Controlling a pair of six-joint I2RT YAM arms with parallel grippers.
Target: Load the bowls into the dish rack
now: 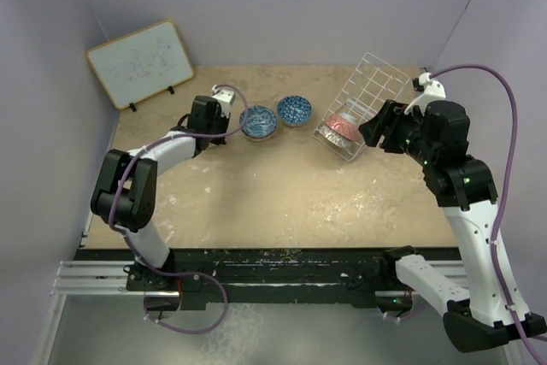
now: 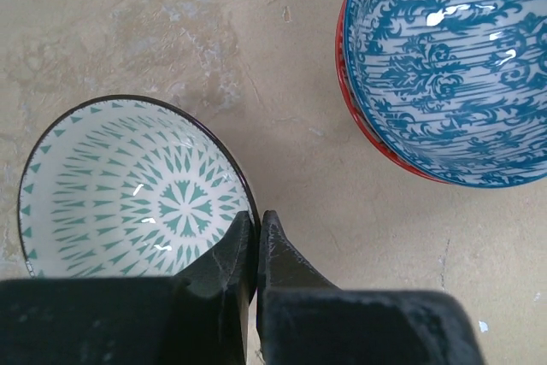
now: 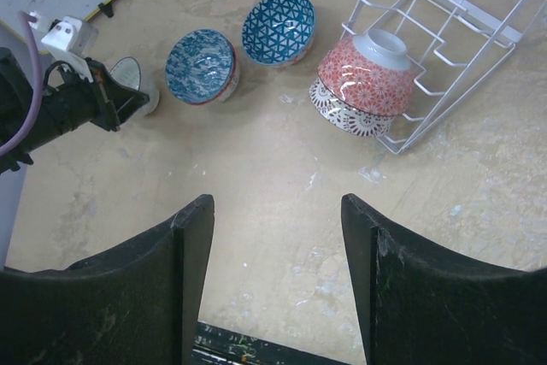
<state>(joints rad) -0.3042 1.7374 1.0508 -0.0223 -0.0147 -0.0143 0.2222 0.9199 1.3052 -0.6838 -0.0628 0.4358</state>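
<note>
Your count: six bowls (image 3: 278, 27). Two nest in the rack (image 3: 479, 32) at 2 o'clock; four sit on the table (image 3: 282, 177), 11 to 12. Left claw (image 2: 256, 250) clenched on teal bowl (image 2: 128, 194) rim; right claw (image 3: 278, 237) released.

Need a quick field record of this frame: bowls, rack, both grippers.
rack: white wire rack, back right of table
in rack: pink bowl resting on white lacy bowl, at its near end
on table: blue scroll bowl nested in red-rimmed bowl, beside blue triangle bowl
left gripper: shut on rim of green-patterned bowl
right gripper: open, empty
left to load: four
</note>
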